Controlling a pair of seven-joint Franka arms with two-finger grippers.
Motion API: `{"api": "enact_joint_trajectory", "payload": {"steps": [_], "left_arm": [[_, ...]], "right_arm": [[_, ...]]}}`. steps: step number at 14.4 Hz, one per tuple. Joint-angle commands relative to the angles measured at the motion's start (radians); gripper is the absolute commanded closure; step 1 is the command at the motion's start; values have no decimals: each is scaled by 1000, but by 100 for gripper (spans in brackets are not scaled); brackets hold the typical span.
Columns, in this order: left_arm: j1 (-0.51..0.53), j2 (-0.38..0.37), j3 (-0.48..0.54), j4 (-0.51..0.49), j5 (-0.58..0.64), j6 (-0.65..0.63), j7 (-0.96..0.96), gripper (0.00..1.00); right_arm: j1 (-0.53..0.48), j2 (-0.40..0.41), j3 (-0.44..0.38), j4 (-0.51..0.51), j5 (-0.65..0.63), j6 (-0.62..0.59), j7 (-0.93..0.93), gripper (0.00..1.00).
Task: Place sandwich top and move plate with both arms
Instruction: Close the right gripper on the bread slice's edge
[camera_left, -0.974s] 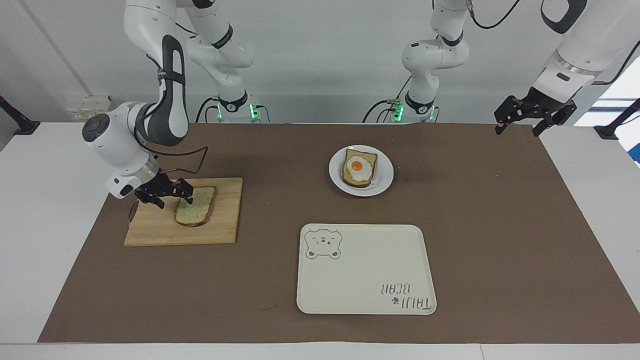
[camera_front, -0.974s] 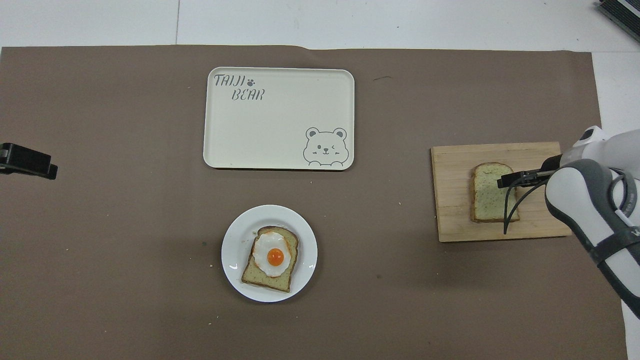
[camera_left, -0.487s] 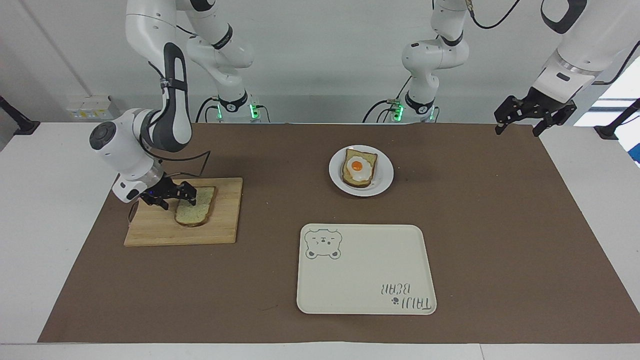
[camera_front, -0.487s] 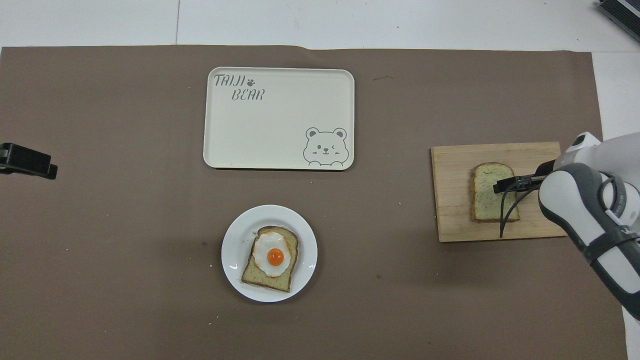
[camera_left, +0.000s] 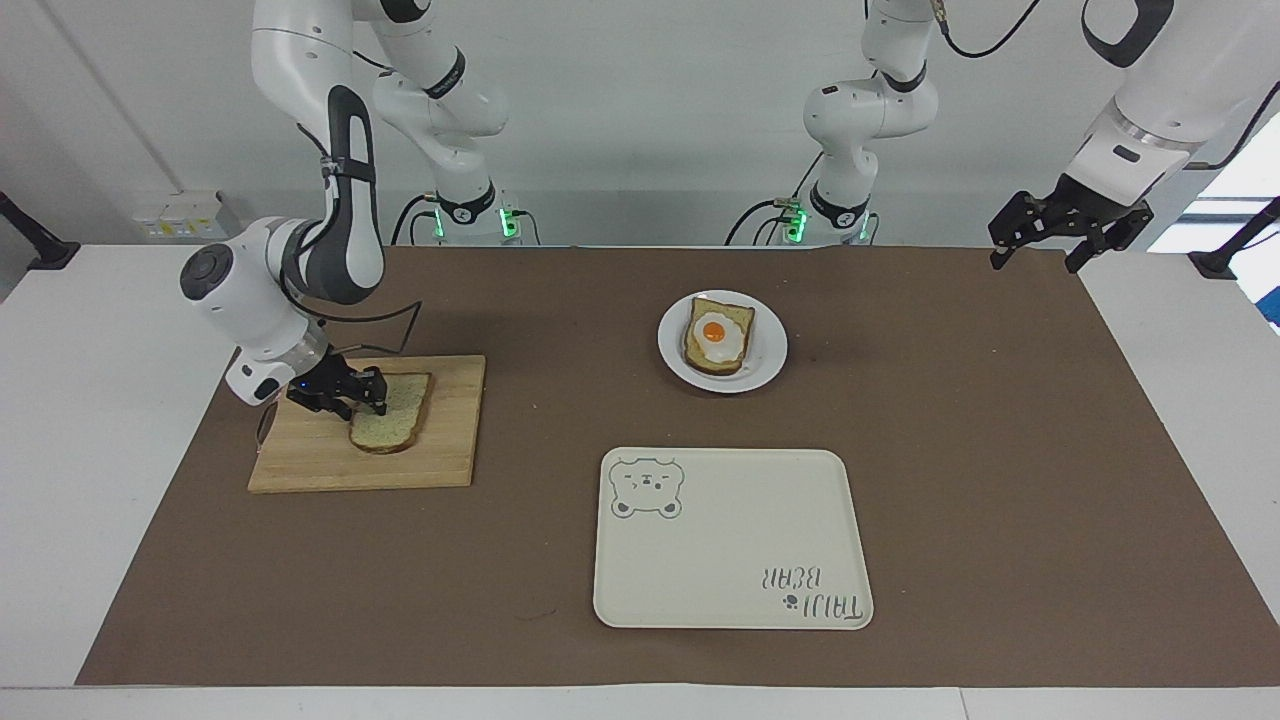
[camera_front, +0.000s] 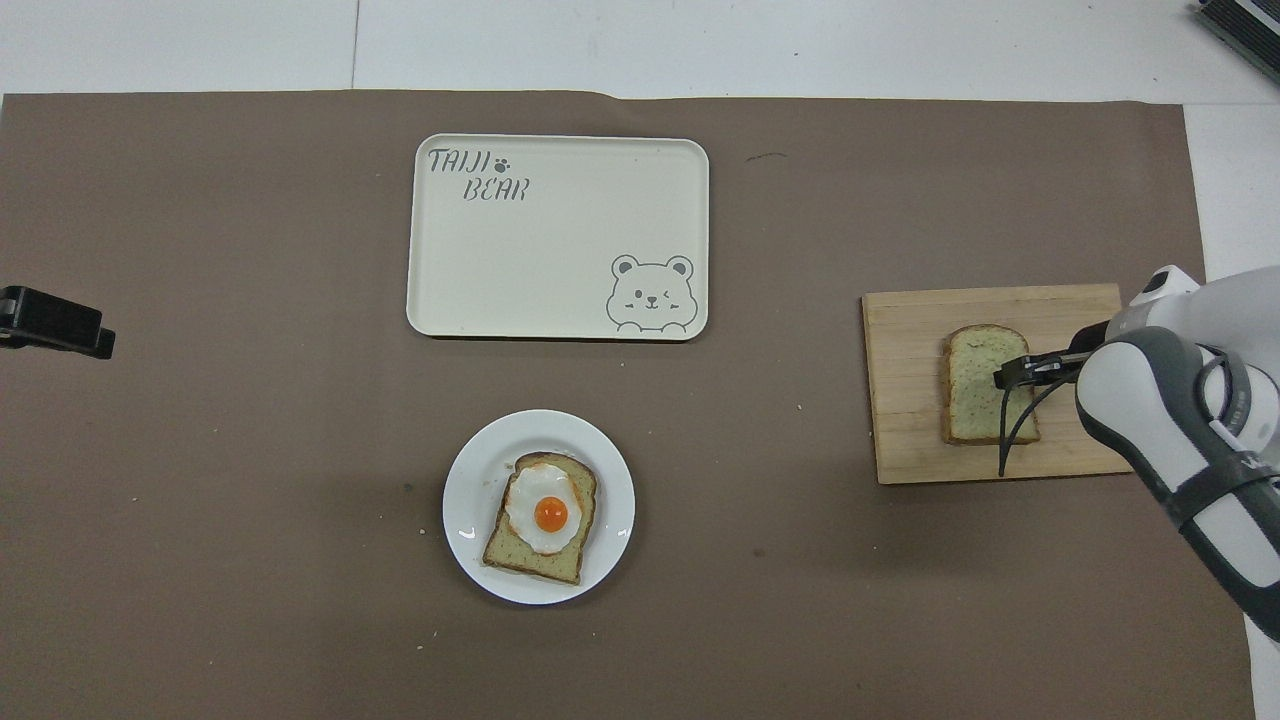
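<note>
On the wooden board (camera_left: 375, 435) toward the right arm's end of the counter (camera_left: 1000, 450) lies the sandwich top (camera_left: 392, 425), flat and not yet lifted. The right tool (camera_left: 352, 398) is down at the slice's edge, fingers either side of the crust; I cannot tell whether they have clamped on it. The left tool (camera_left: 1068, 232) waits with fingers apart over the counter's corner at its own arm's end. The plate (camera_left: 765, 365) sits well apart from the board, bearing the egg slice (camera_left: 717, 335), with the bear tray (camera_left: 730, 560) farther from the robots. By my reading the task has barely begun: lifting, topping the sandwich and moving the plate with both arms all remain
</note>
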Motion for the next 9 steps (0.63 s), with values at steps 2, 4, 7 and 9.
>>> {"api": "enact_joint_trajectory", "payload": {"steps": [2, 4, 7, 9], "left_arm": [[12, -5, -4, 11, -9, -17, 5, 0], [12, -5, -4, 11, -9, -17, 5, 0], [12, -5, -4, 11, -9, -17, 5, 0], [12, -5, -4, 11, -9, -17, 5, 0]], "right_arm": [[-18, -7, 9, -16, 32, 15, -32, 100], [-18, -6, 8, -16, 33, 14, -30, 100], [-18, -6, 8, -13, 32, 12, -26, 100], [-21, -4, 9, -5, 32, 2, -27, 100]]}}
